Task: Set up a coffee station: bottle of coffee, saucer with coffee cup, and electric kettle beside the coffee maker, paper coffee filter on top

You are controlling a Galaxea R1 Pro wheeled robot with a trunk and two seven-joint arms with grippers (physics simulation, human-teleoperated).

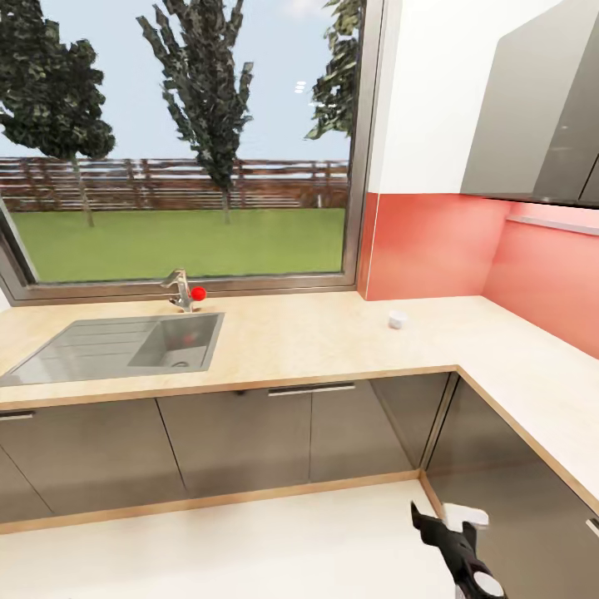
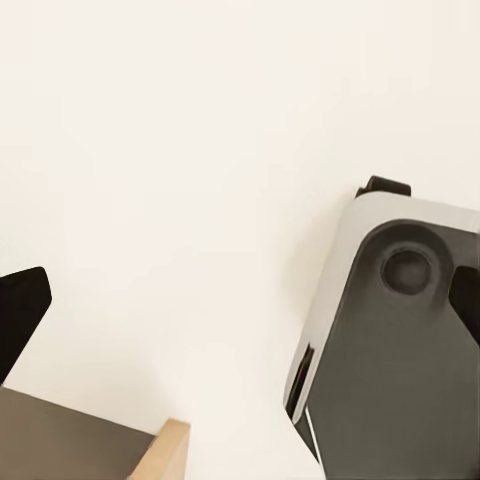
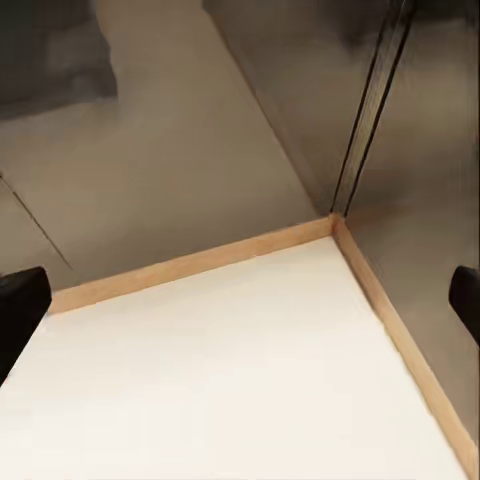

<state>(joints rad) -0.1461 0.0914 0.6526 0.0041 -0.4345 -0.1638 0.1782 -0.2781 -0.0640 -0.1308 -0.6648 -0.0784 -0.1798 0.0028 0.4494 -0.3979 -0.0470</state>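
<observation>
We see a small white coffee cup (image 1: 397, 319) on the L-shaped counter (image 1: 333, 345), right of the sink (image 1: 125, 345), well apart from the right gripper (image 1: 426, 517) low over the floor (image 1: 249, 541); both grippers' fingers spread wide, holding nothing

Bright, even daylight pours through the window (image 1: 179, 137) (soft render, slightly blurred), leaving cabinet fronts (image 1: 233, 437) dim.
</observation>
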